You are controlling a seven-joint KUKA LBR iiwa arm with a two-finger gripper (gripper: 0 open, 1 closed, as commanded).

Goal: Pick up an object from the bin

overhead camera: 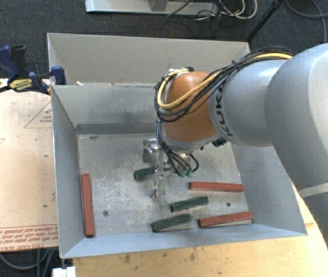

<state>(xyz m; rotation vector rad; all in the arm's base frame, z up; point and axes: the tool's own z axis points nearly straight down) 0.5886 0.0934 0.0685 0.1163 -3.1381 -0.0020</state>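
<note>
My gripper (155, 190) hangs below the arm's wrist over the middle of the bin floor, its tip close to the floor. A short dark green block (143, 174) lies just to its left, partly hidden behind it; whether they touch I cannot tell. A second dark green block (189, 203) lies on the floor a little to the gripper's lower right. Nothing shows held in the gripper.
A third dark green block (171, 224) lies near the front wall. Two reddish-brown bars rest at the right, one (216, 186) mid-floor and one (225, 219) by the front wall. Another reddish-brown bar (87, 205) lies along the left wall. The arm covers the bin's right rear.
</note>
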